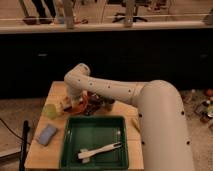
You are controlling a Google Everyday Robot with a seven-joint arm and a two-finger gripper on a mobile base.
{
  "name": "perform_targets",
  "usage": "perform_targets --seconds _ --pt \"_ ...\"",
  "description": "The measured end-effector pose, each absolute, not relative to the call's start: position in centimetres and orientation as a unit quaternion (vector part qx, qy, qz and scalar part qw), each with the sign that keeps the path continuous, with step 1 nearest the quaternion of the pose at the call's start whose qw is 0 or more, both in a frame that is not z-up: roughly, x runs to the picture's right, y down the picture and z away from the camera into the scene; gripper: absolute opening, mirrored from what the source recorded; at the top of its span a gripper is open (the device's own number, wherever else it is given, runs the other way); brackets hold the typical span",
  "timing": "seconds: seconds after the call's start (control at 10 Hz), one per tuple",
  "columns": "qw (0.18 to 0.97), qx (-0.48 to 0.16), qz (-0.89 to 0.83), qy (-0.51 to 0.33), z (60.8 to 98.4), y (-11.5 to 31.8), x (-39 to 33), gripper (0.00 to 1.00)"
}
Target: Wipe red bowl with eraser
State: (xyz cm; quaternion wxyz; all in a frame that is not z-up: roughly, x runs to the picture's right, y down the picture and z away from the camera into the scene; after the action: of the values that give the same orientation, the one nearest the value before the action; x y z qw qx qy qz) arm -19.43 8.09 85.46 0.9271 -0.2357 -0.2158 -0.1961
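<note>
We see a wooden counter point(55, 92) standing on a speckled floor before a dark wall with a pale ledge along its top. The red bowl point(80, 105) sits towards the counter's far left corner, just behind a green tray point(68, 145) that holds a white brush point(100, 150). The gripper point(68, 103) hangs low at the bowl's left rim; it is shut, but whether it is closed on anything we cannot tell. A yellow-green cup point(50, 111) and a blue-grey pad point(47, 134) lie along the left edge.
</note>
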Motion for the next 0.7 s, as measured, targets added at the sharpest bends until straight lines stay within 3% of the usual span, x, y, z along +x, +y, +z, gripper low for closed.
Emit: perform_targets --seconds 0.7 --pt "0.930 -0.245 -0.173 -0.214 86.9 8.8 -18.1 0.03"
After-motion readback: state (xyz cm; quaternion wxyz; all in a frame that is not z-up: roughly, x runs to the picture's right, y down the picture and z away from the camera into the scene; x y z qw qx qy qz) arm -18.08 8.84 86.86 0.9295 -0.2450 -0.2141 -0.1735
